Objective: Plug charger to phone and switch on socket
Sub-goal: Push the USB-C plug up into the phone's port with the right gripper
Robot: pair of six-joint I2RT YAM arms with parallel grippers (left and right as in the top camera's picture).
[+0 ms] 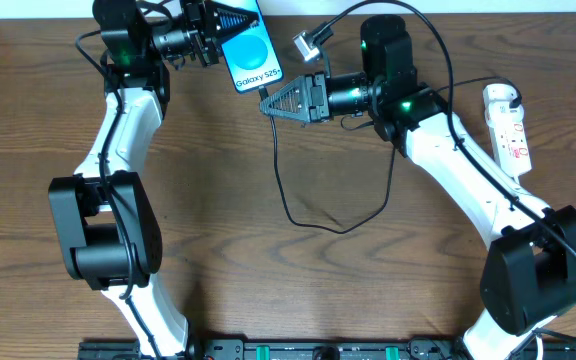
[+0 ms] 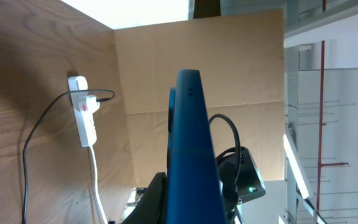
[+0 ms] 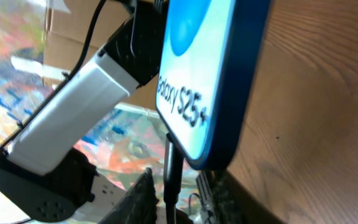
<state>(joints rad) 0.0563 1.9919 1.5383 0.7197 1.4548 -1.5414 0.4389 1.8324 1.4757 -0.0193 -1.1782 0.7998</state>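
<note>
**Q:** What is seen at the left, from overhead?

**A:** The left pincer [image 1: 236, 20] is seen clamped together on the phone [image 1: 252, 52]. The phone is held near the far edge of the wooden surface [image 1: 228, 250], with its blue screen and "Galaxy S25+" text turned upward.

**Q:** And just right of it?

**A:** The right pincer [image 1: 268, 103] is pointed at the phone's lower edge. The black cable of the charger [image 3: 169, 177] is seen between its fingers [image 3: 143, 196], and the cable's tip is met with that edge. Whether the pincer is clamped on the cable cannot be told. The cable is looped down across the surface and back up to the right.

**Q:** What is found at the far right?

**A:** The socket [image 1: 509, 125] is laid flat there, well apart from the phone. A white plug head is seen at its upper end.
</note>
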